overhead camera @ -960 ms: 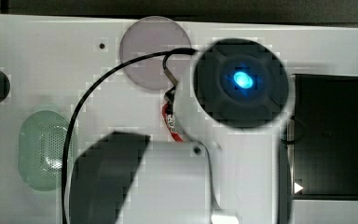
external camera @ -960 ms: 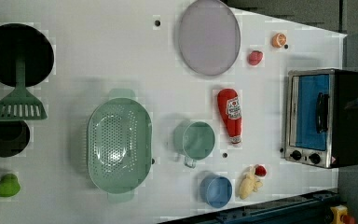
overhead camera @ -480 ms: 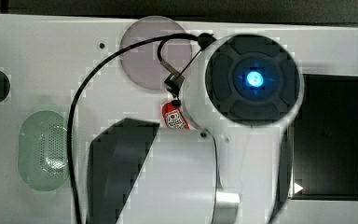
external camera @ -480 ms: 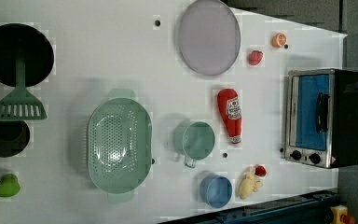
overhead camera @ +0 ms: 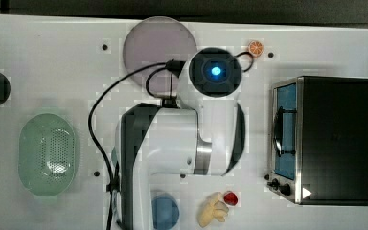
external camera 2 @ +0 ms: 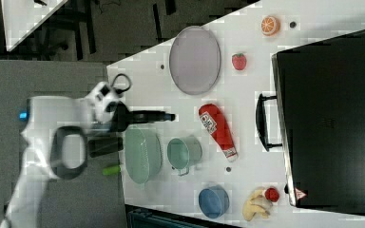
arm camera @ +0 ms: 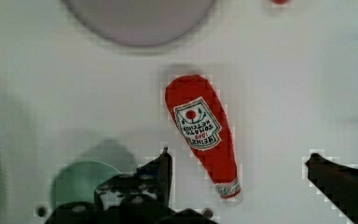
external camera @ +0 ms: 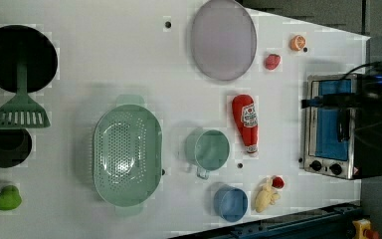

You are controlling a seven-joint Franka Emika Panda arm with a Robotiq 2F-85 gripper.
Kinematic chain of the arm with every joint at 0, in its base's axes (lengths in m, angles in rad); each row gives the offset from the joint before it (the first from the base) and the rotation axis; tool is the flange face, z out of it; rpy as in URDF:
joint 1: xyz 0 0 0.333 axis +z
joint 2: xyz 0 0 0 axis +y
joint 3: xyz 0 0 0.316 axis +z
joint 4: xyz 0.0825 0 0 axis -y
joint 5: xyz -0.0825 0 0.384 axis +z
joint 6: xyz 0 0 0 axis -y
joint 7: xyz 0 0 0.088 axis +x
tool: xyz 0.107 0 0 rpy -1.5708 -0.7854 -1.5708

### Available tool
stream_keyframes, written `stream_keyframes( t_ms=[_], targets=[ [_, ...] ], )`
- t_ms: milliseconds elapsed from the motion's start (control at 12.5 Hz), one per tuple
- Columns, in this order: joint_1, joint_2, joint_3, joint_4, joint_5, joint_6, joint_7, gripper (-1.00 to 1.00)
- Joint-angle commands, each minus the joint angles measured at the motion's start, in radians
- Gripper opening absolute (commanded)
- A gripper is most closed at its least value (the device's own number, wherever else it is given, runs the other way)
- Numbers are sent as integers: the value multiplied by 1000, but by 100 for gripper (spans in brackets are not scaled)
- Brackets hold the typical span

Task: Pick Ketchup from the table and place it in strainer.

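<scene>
Item: long, narrow all-red plastic ketchup bottle (arm camera: 204, 137) with a white label. Location: lying flat on the white counter (external camera: 104, 64), at centre right of the left view, between the small round green cup (external camera: 208, 150) and the silver toaster oven with blue door (external camera: 340, 127), below the round grey-lilac plate (external camera: 223, 39). In the left view its long axis runs nearly top to bottom, fat base toward the plate, narrow cap end toward the lower edge of the frame.

Item: black two-fingered gripper (arm camera: 237, 175). State: released, jaws spread wide, nothing between them. Position: above the counter, pointing down; in the wrist view the bottle's neck and cap sit in the gap between the two fingertips, nearer one of them, with the fat base reaching away beyond them. The bottle's axis lies roughly square to the line across the jaws, so a straight descent would likely straddle the narrow end.

Item: pale mint-green oval perforated plastic strainer (external camera: 127, 154). Location: lower centre-left of the left view, beyond the cup from the bottle; empty.
</scene>
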Motion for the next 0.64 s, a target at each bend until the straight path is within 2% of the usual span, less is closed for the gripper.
stream_keyframes(
  t_ms=[80, 400, 640],
  targets=[
    [-1, -8, 9, -85, 9, 143, -263, 100],
    [2, 62, 19, -188, 7, 285, -262, 100],
    [5, 128, 20, -222, -71, 372, -244, 100]
  ],
)
